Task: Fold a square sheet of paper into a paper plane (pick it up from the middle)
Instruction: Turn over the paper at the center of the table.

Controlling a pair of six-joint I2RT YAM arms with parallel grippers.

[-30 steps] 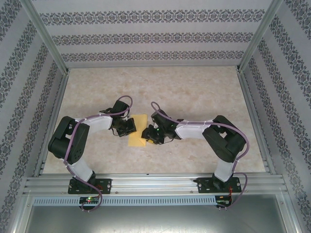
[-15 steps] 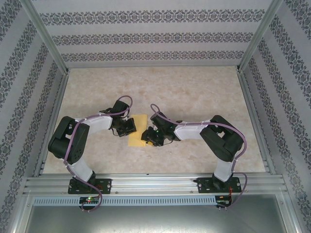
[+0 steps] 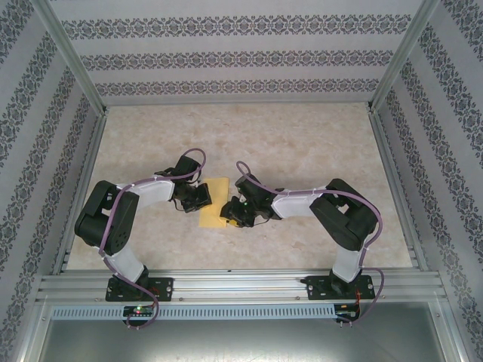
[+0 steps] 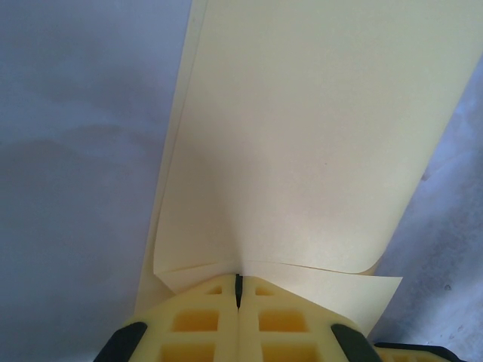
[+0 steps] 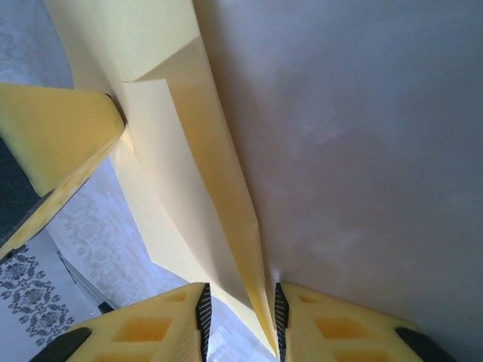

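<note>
While the left gripper (image 3: 202, 197) is pinching one edge of the folded yellow paper sheet (image 3: 215, 190) with its jaws fully closed, the sheet is stretching between the two grippers near the middle of the marbled table (image 3: 302, 143). The right gripper (image 5: 240, 302) is standing narrowly open around the sheet's creased, pointed end, which is running down through the gap close beside one pad; whether that pad is pressing it, I cannot tell.

the sheet (image 4: 302, 136) runs past the top edge.
</note>
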